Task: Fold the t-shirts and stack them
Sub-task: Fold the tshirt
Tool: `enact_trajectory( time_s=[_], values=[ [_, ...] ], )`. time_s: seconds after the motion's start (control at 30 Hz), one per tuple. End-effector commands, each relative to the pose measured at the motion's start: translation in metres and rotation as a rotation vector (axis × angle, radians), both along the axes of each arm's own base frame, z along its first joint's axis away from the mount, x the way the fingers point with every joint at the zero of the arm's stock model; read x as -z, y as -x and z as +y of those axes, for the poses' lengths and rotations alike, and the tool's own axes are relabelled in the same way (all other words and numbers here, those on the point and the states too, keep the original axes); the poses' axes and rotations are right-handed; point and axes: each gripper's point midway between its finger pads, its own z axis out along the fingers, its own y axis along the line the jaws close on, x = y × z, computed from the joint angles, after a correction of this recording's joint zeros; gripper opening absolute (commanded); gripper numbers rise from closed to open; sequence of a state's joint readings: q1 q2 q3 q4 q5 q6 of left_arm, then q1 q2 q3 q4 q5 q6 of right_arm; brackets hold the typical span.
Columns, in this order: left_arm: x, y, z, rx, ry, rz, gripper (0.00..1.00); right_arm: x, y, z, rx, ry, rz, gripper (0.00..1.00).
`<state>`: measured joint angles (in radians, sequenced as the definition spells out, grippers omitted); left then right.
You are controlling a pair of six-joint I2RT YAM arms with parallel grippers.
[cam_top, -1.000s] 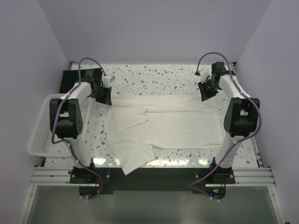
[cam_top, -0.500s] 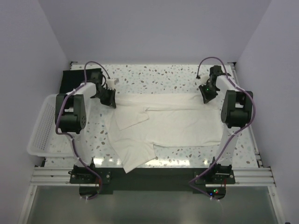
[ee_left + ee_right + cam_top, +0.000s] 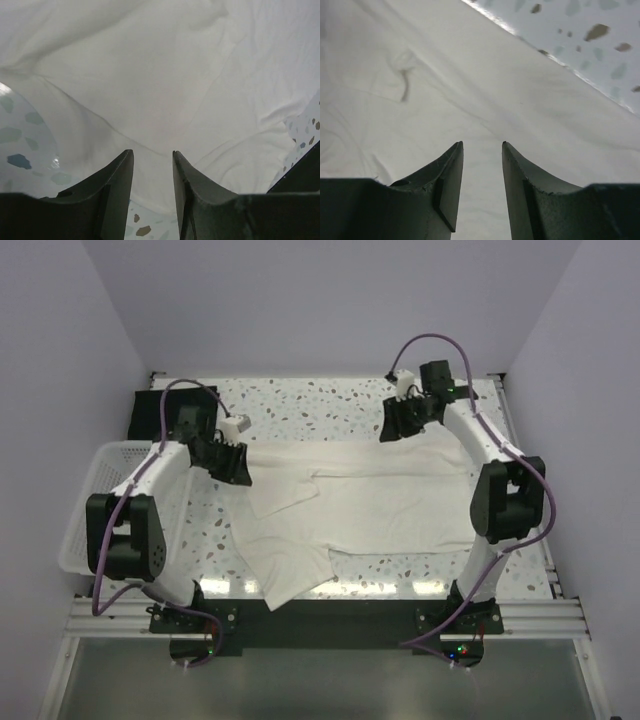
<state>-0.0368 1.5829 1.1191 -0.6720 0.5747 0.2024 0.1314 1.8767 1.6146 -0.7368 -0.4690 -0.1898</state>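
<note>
While my left tool (image 3: 152, 156) and right tool (image 3: 482, 146) both sit with jaws apart and nothing pinched, the cream t-shirt (image 3: 380, 505) lies spread on the tabletop (image 3: 320, 400), directly under and ahead of them. My worry: bite too shallow and I grab one layer only, or one side slips, and the fold drags crooked.
</note>
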Motion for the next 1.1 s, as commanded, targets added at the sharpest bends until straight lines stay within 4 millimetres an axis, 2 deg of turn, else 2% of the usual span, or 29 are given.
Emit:
enact_trajectory(
  time_s=[0.0,0.03,0.07,0.13,0.17,0.2,0.33,0.43,0.57,0.83,1.07],
  values=[
    [0.028,0.045,-0.005,0.048,-0.022,0.140,0.43,0.009,0.019,0.078,-0.054,-0.188,0.121,0.41],
    [0.031,0.051,-0.006,0.068,-0.030,0.150,0.43,0.011,0.025,0.103,-0.085,-0.211,0.141,0.41],
    [0.035,0.058,-0.009,0.105,-0.058,0.154,0.43,0.026,0.029,0.116,-0.083,-0.218,0.195,0.42],
    [0.035,0.065,-0.010,0.157,-0.091,0.138,0.43,0.030,0.036,0.145,-0.122,-0.229,0.218,0.42],
    [0.039,0.065,-0.009,0.179,-0.123,0.115,0.43,0.041,0.038,0.152,-0.112,-0.228,0.255,0.42],
    [0.039,0.065,-0.007,0.175,-0.134,0.099,0.44,0.042,0.040,0.164,-0.125,-0.234,0.255,0.43],
    [0.052,0.074,-0.011,0.169,-0.105,0.190,0.46,0.064,0.047,0.183,-0.117,-0.209,0.308,0.43],
    [0.054,0.067,-0.019,0.134,-0.062,0.208,0.47,0.070,0.054,0.197,-0.126,-0.214,0.326,0.44],
    [0.058,0.063,-0.023,0.081,-0.040,0.259,0.48,0.075,0.061,0.208,-0.131,-0.199,0.335,0.45],
    [0.067,0.060,-0.019,0.031,-0.073,0.294,0.47,0.091,0.061,0.204,-0.106,-0.155,0.351,0.44],
    [0.067,0.047,-0.028,0.016,-0.023,0.305,0.47,0.101,0.070,0.200,-0.108,-0.131,0.384,0.44]
  ],
)
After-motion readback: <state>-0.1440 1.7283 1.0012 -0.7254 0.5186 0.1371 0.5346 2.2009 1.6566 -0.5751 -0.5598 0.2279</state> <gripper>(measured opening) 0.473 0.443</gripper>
